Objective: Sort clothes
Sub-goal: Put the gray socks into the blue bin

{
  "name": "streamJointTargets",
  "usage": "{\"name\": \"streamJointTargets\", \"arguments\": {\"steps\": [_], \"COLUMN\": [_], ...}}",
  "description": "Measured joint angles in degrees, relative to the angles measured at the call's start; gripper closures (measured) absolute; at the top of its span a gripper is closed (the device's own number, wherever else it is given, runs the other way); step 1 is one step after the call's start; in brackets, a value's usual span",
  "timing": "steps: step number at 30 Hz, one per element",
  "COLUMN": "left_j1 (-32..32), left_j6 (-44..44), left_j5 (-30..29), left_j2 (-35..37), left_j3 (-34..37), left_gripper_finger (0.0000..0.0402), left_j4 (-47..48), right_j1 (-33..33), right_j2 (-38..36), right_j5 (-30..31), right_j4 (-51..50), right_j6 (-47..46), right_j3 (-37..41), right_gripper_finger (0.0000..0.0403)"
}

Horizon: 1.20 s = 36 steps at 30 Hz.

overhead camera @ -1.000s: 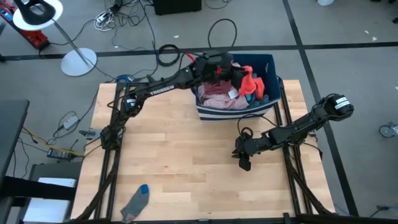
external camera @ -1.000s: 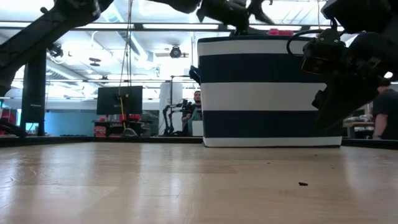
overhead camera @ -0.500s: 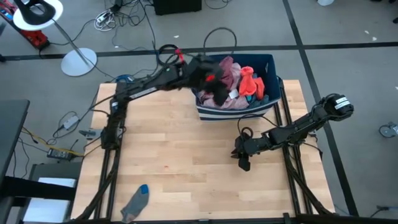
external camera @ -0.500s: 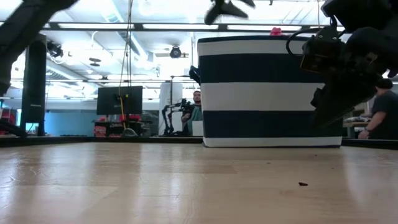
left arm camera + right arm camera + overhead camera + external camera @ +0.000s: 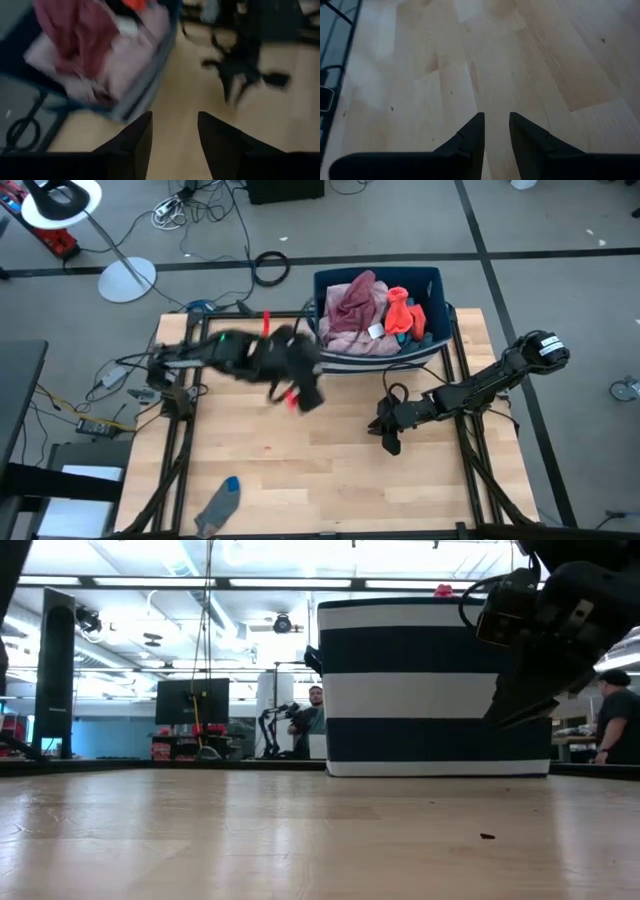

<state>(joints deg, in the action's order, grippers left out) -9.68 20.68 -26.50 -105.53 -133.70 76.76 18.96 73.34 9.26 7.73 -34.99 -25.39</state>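
The left gripper (image 5: 300, 395), fingers spread and holding nothing, hangs over the table just off the bin's (image 5: 437, 280) left near corner, nearer the clothes (image 5: 352, 315) than the right gripper (image 5: 390, 442), whose fingers stand slightly apart and empty.

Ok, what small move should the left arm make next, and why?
Probably swing the left gripper away from the bin, toward the grey sock at the table's front left. Its fingers stand open with nothing between them, above the bare table beside the bin, while the pink garment and a red-orange garment lie piled inside. The right gripper waits over the table.
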Motion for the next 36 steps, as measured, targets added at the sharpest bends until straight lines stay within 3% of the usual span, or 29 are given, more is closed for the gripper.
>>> {"name": "streamJointTargets", "arguments": {"steps": [9, 18, 22, 27, 36], "left_j1": [-15.58, -31.8, -38.53, -44.33, -51.57], "left_j6": [19.5, 45.88, 58.31, 69.2, 82.03], "left_j5": [-10.01, -12.48, -11.45, -4.92, -0.53], "left_j2": [3.65, 14.32, 17.9, 19.25, 19.25], "left_j3": [8.01, 30.88, 41.4, 53.42, 74.15], "left_gripper_finger": [0.024, 0.024, 0.024, 0.024, 0.024], "left_j4": [10.58, 8.85, 4.96, -3.11, -29.3], "right_j1": [0.0, 0.13, 0.15, 0.15, 0.15], "right_j2": [0.11, 0.13, 0.13, 0.13, 0.15], "right_j5": [0.04, 0.07, 0.07, 0.09, 0.09], "right_j4": [3.97, 4.13, 4.19, 4.21, 4.41], "right_j6": [-1.54, -5.03, -6.07, -8.72, -10.63], "right_j3": [0.0, 0.0, 0.0, 0.0, 0.0], "right_gripper_finger": [0.0311, 0.0311, 0.0311, 0.0311, 0.0311]}}
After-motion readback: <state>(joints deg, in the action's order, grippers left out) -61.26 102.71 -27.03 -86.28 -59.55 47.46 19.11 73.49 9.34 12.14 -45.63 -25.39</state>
